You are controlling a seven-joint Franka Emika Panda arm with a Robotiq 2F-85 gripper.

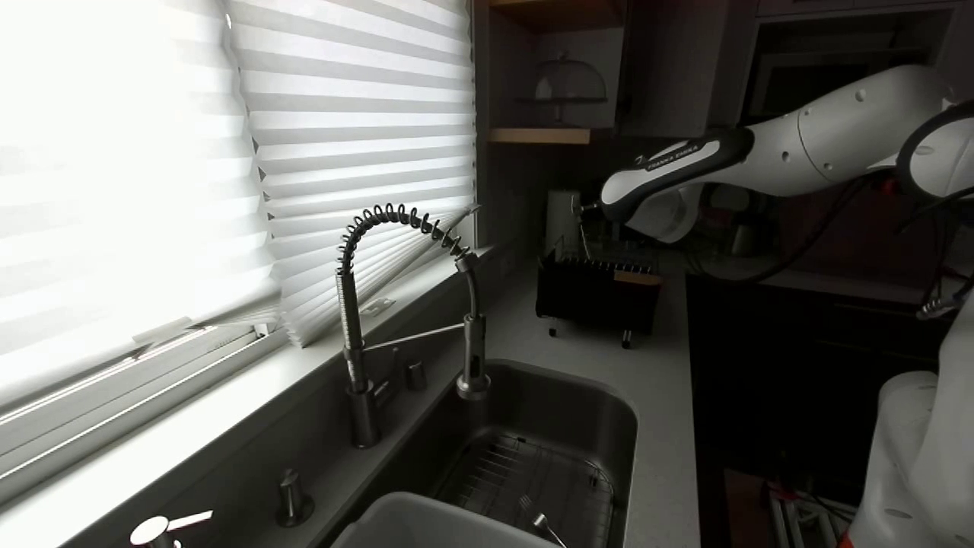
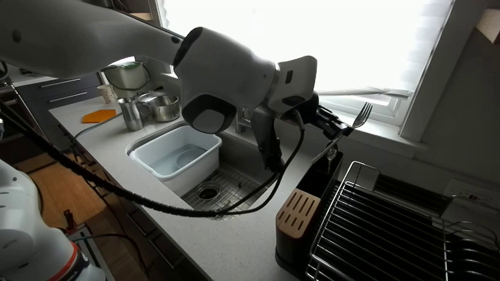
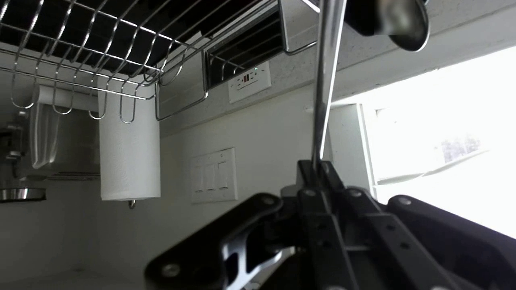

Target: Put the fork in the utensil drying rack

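Right of centre in an exterior view, the gripper (image 2: 343,131) has its jaws pinched on the fork (image 2: 360,118), tines toward the upper right, handle slanting down left by the opening of the utensil holder (image 2: 290,246); whether over or beside its rim I cannot tell. A spoon (image 2: 331,153) sits in that holder. In an exterior view, a second fork (image 1: 541,521) is in the sink (image 1: 601,415), low in the frame.
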